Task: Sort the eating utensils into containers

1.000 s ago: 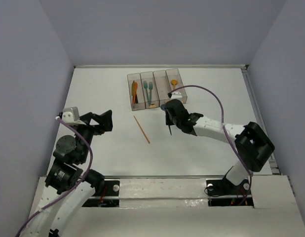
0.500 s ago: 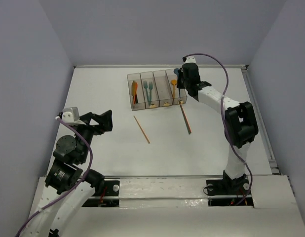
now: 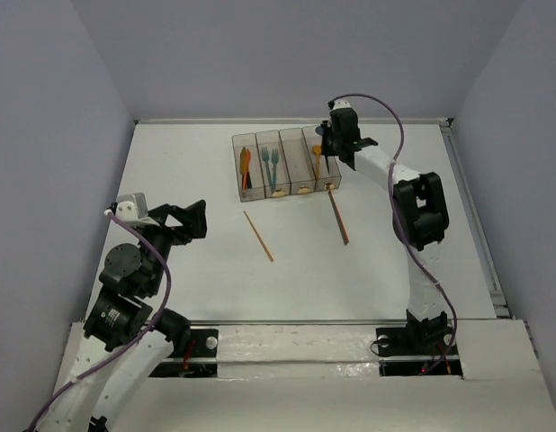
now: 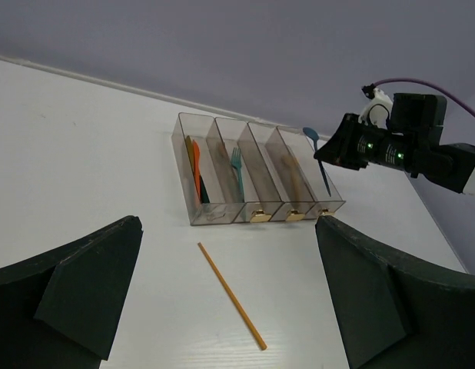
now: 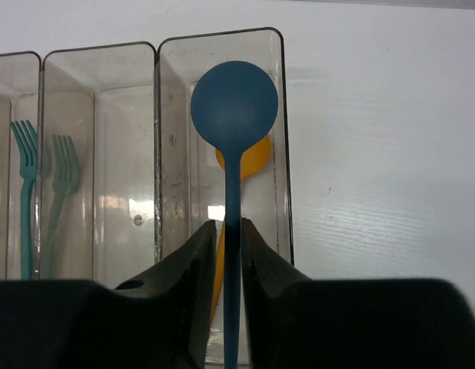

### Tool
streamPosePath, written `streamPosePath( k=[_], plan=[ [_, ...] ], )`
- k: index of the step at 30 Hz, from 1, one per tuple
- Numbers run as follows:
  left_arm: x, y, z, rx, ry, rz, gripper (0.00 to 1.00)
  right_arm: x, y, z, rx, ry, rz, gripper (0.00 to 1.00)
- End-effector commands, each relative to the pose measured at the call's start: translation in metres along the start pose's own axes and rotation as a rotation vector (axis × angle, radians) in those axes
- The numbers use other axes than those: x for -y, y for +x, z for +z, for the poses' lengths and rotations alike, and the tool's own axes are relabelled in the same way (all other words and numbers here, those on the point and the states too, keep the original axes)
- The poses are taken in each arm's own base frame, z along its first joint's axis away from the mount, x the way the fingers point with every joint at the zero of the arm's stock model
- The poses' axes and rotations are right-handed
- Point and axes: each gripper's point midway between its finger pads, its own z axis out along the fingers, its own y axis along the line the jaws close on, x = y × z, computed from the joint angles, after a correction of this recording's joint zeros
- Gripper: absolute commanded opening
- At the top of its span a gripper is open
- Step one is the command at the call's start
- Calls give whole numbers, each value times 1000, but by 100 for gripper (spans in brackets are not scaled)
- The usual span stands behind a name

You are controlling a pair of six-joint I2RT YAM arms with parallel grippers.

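Note:
Four joined translucent bins (image 3: pixel 284 163) stand at the back of the table. My right gripper (image 3: pixel 328 151) is shut on a blue spoon (image 5: pixel 234 108) and holds it over the rightmost bin (image 5: pixel 170 154), where an orange spoon (image 5: pixel 253 160) lies. Teal forks (image 5: pixel 26 165) lie in a bin to the left. The leftmost bin holds orange and dark utensils (image 4: pixel 194 167). A tan stick (image 3: pixel 258 236) and a red and teal stick (image 3: pixel 338 217) lie on the table in front of the bins. My left gripper (image 3: pixel 183 220) is open and empty at the left, away from the bins.
The white table (image 3: pixel 197 162) has purple walls behind and at both sides. A raised rail (image 3: pixel 476 225) runs along the table's right edge.
My right arm swung from the middle of the table up to the rightmost bin with the blue spoon. The red and teal stick came into view. The left arm held still.

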Motion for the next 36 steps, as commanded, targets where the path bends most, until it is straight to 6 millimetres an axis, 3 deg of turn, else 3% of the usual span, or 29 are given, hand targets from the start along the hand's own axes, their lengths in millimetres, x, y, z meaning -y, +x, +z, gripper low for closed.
streamPosePath(
  k=[1, 2, 4, 5, 8, 9, 10, 12, 13, 14, 15, 16, 18, 19, 20, 21, 23, 24, 31, 36],
  plan=[
    [9, -16, 3, 48, 30, -7, 99, -10, -34, -6, 67, -34, 1, 32],
    [9, -17, 2, 49, 30, -9, 99, -11, -37, -9, 70, -35, 4, 43],
    [9, -17, 2, 51, 31, -8, 99, -12, -40, -14, 74, -42, 16, 48],
    [9, -17, 1, 52, 33, -9, 99, -12, -35, -16, 64, -46, 19, 49],
    [10, -18, 0, 58, 37, -11, 99, -19, -49, -37, 95, -86, 42, 50],
    [10, -18, 0, 58, 37, -11, 99, -23, -39, -41, 84, -100, 39, 50],
    [10, -19, -1, 61, 40, -13, 99, -35, -49, -58, 111, -132, 43, 50],
    [10, -20, -1, 62, 42, -15, 99, -49, -48, -74, 132, -165, 37, 50],
    [10, -20, -2, 62, 42, -13, 99, -65, -37, -91, 125, -193, 25, 50],
    [11, -19, -1, 61, 45, -15, 99, -69, -16, -95, 105, -197, 15, 50],
    [10, -20, -2, 63, 44, -14, 99, -78, -18, -112, 124, -217, 11, 50],
    [11, -20, -2, 64, 46, -14, 99, -99, -8, -124, 127, -241, -7, 50],
    [11, -21, -2, 65, 45, -15, 99, -122, 6, -140, 140, -283, -22, 49],
    [10, -20, -2, 64, 44, -16, 99, -128, 31, -144, 102, -294, -34, 49],
    [10, -20, -2, 64, 44, -14, 99, -139, 37, -153, 104, -308, -45, 48],
    [10, -19, -2, 61, 43, -13, 99, -167, 55, -167, 85, -368, -77, 48],
    [10, -21, -2, 65, 42, -16, 99, -184, 85, -175, 50, -373, -134, 48],
    [8, -21, -2, 67, 33, -13, 99, -204, 104, -186, 26, -398, -177, 48],
    [6, -20, 0, 66, 22, -9, 99, -230, 165, -199, -96, -405, -253, 46],
    [8, -18, 2, 55, 29, -6, 99, -232, 199, -187, -167, -331, -353, 45]
  ],
)
